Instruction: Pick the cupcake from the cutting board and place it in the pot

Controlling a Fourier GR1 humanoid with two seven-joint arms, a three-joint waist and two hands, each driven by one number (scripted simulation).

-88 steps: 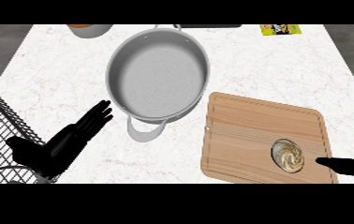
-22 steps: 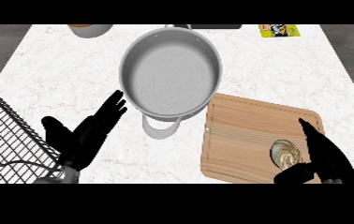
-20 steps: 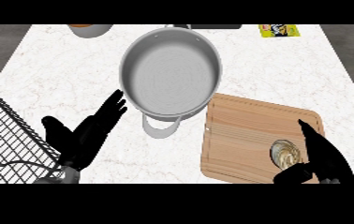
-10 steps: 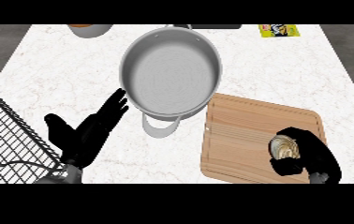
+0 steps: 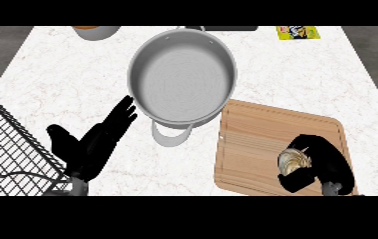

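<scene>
Fingers (image 5: pixel 319 148) now curled round cupcake (image 5: pixel 294 161).

one pot (image 5: pixel 182 79), one cupcake (image 5: pixel 294 161), one cutting board (image 5: pixel 258 143)

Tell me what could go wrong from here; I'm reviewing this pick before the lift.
The right hand curls round the cupcake near the cutting board's lower right part, so the carry to the pot runs up and left across the board; the cupcake might slip on the way. The pot's rim lies along that path, so a low carry could clip it.
</scene>
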